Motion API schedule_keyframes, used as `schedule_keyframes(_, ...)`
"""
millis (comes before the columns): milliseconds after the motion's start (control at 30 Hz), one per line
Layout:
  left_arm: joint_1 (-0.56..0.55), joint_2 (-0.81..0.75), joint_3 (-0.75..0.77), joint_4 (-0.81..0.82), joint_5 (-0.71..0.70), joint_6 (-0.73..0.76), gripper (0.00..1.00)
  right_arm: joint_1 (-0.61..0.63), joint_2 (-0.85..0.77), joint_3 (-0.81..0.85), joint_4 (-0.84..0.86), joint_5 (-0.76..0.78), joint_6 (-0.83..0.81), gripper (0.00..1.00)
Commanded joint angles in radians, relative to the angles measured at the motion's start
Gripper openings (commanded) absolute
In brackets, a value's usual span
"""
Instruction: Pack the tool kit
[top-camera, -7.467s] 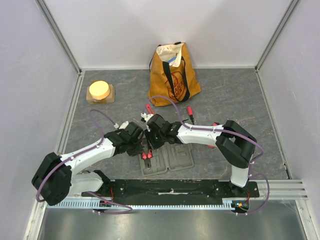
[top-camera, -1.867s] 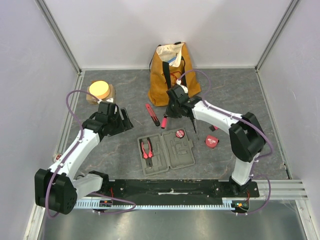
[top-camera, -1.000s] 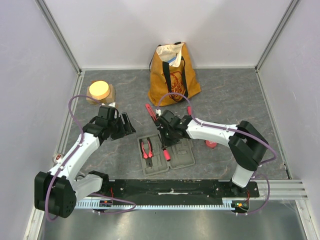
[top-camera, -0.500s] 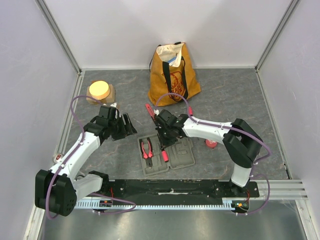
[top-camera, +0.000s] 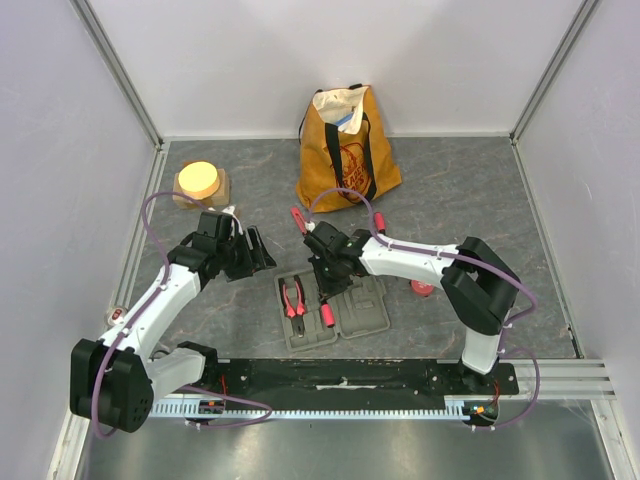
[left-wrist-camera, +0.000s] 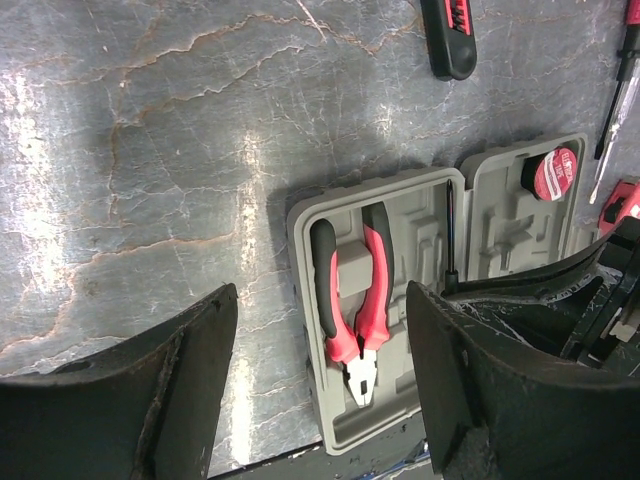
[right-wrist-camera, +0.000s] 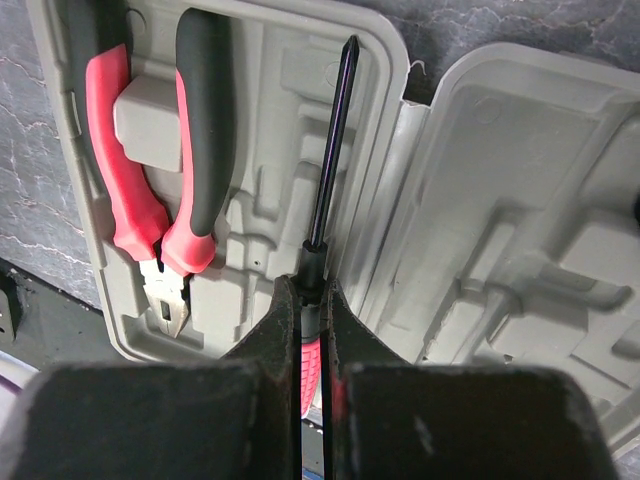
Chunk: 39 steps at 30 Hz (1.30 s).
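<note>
The grey tool case (top-camera: 355, 318) lies open in front of the arm bases. Red-and-black pliers (top-camera: 293, 298) sit in its left half (left-wrist-camera: 410, 200). My right gripper (top-camera: 322, 283) is shut on a red-handled screwdriver (top-camera: 326, 315), and the black shaft (right-wrist-camera: 328, 150) lies along the left half's inner edge beside the pliers (right-wrist-camera: 160, 180). My left gripper (top-camera: 255, 255) hangs open and empty, up and left of the case, with the pliers (left-wrist-camera: 350, 300) showing between its fingers (left-wrist-camera: 190, 380). A red knife (top-camera: 298, 218) and a second screwdriver (top-camera: 380, 222) lie on the table behind the case.
A mustard tote bag (top-camera: 345, 150) stands at the back. A round yellow-topped block (top-camera: 199, 182) sits back left. A red tape measure (top-camera: 421, 288) peeks out beside the right arm. A small round red item (left-wrist-camera: 553, 173) rests in the case's right half.
My right gripper carried the screwdriver from near the bag down over the case, then shifted it slightly left along the hinge. The left arm rose away from the case and opened.
</note>
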Motion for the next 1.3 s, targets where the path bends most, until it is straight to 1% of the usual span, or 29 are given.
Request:
schedule_keyframes(0,0.005,0.001,0.004,0.031,0.036,-0.007,0.74,0.013,0.023,0.026,-0.066,0.025,0.011,0.00)
schedule_keyframes(267,0.005,0.007,-0.004,0.042,0.046,-0.016,0.73,0.024,0.020,0.024,-0.103,0.028,0.005,0.01)
schedule_keyframes(400,0.005,0.007,-0.011,0.048,0.050,-0.019,0.73,0.026,0.032,0.032,-0.101,0.048,0.008,0.06)
schedule_keyframes(567,0.005,0.006,-0.014,0.050,0.063,-0.025,0.73,0.026,0.061,0.058,-0.098,0.077,0.019,0.18)
schedule_keyframes(633,0.005,0.006,-0.014,0.056,0.067,-0.027,0.73,0.026,0.061,0.069,-0.087,0.080,0.025,0.21)
schedule_keyframes(667,0.005,0.004,-0.014,0.057,0.072,-0.028,0.73,0.026,0.064,0.075,-0.086,0.108,0.028,0.23)
schedule_keyframes(800,0.005,0.004,-0.013,0.065,0.096,-0.030,0.73,0.026,0.061,0.078,-0.086,0.114,0.035,0.37)
schedule_keyframes(900,0.001,0.001,-0.013,0.071,0.109,-0.030,0.73,0.029,0.040,0.067,-0.084,0.125,0.037,0.44)
schedule_keyframes(967,0.003,0.003,-0.014,0.076,0.119,-0.033,0.73,0.027,0.024,0.063,-0.086,0.129,0.037,0.44)
schedule_keyframes(1033,0.001,0.003,-0.014,0.088,0.144,-0.035,0.72,0.027,0.001,0.060,-0.086,0.148,0.042,0.42)
schedule_keyframes(1167,-0.006,-0.002,-0.024,0.143,0.213,-0.061,0.64,0.027,-0.049,0.046,-0.055,0.171,0.037,0.31)
schedule_keyframes(1267,-0.023,0.007,-0.036,0.203,0.251,-0.091,0.56,0.027,-0.079,0.021,-0.024,0.174,0.019,0.19)
